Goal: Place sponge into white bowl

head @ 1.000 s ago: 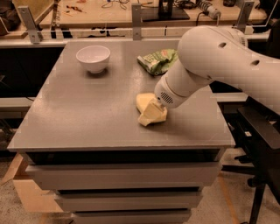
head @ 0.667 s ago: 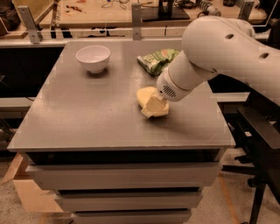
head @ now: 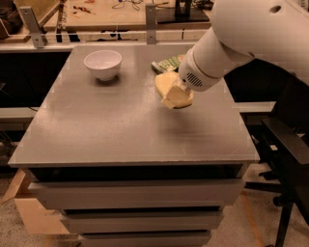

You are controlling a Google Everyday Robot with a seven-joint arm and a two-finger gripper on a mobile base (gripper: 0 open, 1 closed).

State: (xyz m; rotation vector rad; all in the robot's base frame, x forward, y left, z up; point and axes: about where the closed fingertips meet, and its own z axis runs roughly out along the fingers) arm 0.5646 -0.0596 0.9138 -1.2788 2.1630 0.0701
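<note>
The white bowl point(head: 103, 63) stands empty on the far left part of the grey table point(head: 120, 130). The pale yellow sponge point(head: 164, 83) is held at the tip of the big white arm, lifted a little off the table right of centre. My gripper point(head: 176, 98) is shut on the sponge, to the right of the bowl and somewhat nearer the camera. The arm's white wrist hides the upper part of the grip.
A green snack bag point(head: 170, 62) lies on the table just behind the sponge, partly hidden by the arm. A black chair point(head: 289, 144) stands at the right of the table. Drawers point(head: 135, 193) sit under the tabletop. A cluttered workbench point(head: 96, 14) runs behind.
The gripper has lifted the sponge off the table surface and carried it up and slightly toward the far side, closer to the snack bag. The bowl has not moved.
</note>
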